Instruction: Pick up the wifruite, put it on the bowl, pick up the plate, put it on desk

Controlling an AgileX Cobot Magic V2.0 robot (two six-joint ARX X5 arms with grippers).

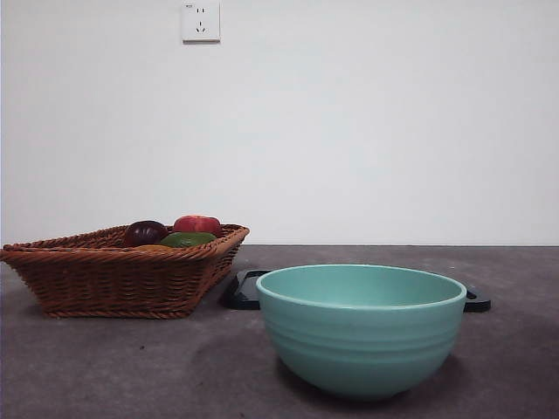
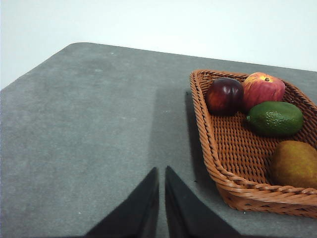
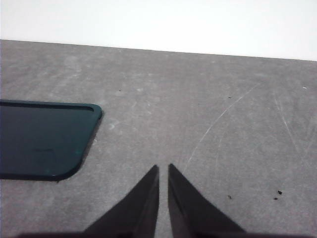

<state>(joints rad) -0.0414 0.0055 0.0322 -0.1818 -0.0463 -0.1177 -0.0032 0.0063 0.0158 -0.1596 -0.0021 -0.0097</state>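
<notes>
— Between the left gripper's point(image 2: 162, 198) fingers, what do you see?
— Nothing; they are nearly closed over bare desk point(image 2: 89, 129). Same for the right gripper point(image 3: 162, 196), with a dark plate point(image 3: 42, 144) at its picture's left.
— And the containers?
— At left, the wicker basket point(image 2: 218, 163) holds a purple fruit point(image 2: 224, 95), an apple point(image 2: 263, 88), a green fruit point(image 2: 275, 118) and the yellowish wifruite point(image 2: 294, 163). Front view, lower centre: the bowl point(image 1: 362, 336); I cannot see inside it.

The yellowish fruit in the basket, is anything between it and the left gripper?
Only the basket wall. The wifruite lies inside at the near corner; the left gripper hangs over bare desk beside it.
</notes>
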